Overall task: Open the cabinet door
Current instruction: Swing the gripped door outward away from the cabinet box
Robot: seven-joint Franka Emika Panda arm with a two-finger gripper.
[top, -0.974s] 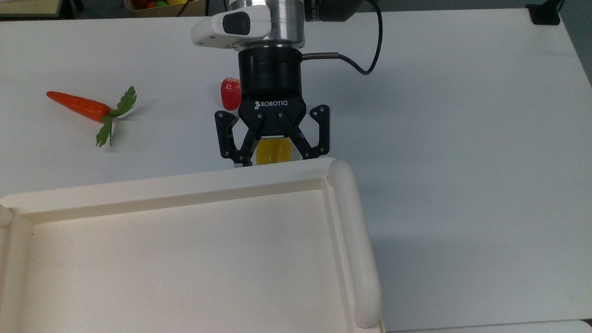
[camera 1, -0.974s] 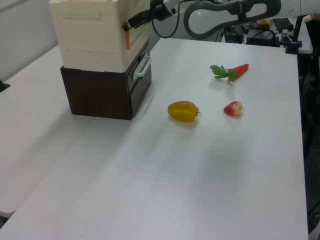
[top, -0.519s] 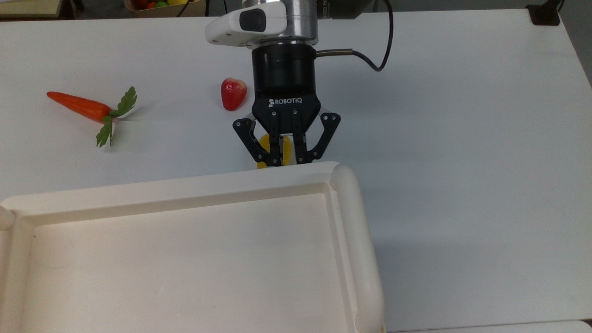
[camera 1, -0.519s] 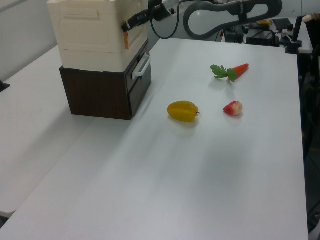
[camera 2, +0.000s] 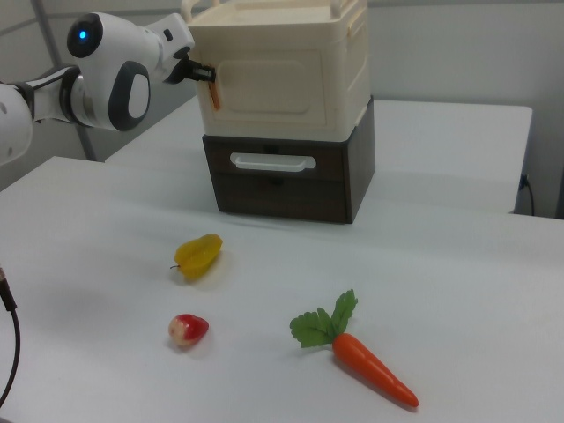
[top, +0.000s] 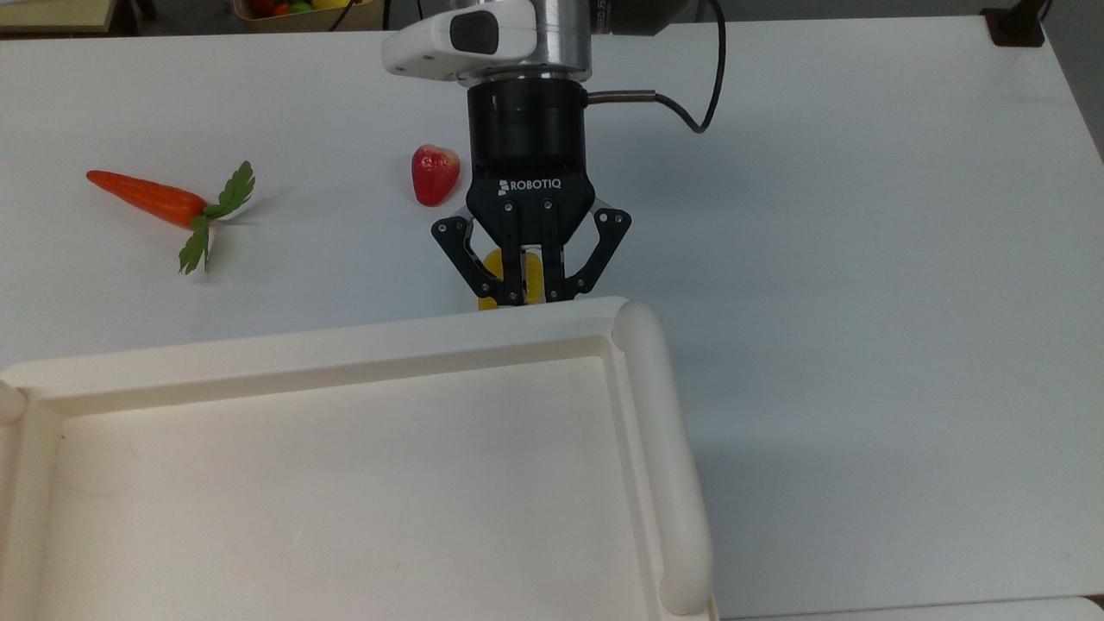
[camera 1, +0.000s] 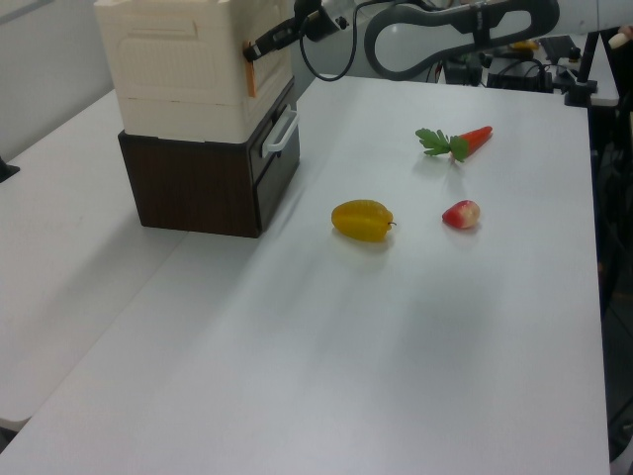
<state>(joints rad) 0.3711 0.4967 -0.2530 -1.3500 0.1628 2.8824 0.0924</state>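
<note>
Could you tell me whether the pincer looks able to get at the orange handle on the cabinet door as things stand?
Probably yes: the pincer already sits at the orange handle on the cabinet door, with nothing between them.

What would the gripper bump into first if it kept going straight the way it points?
Probably the cabinet door. The gripper points sideways at the orange handle on the door's edge and seems to be holding it.
</note>
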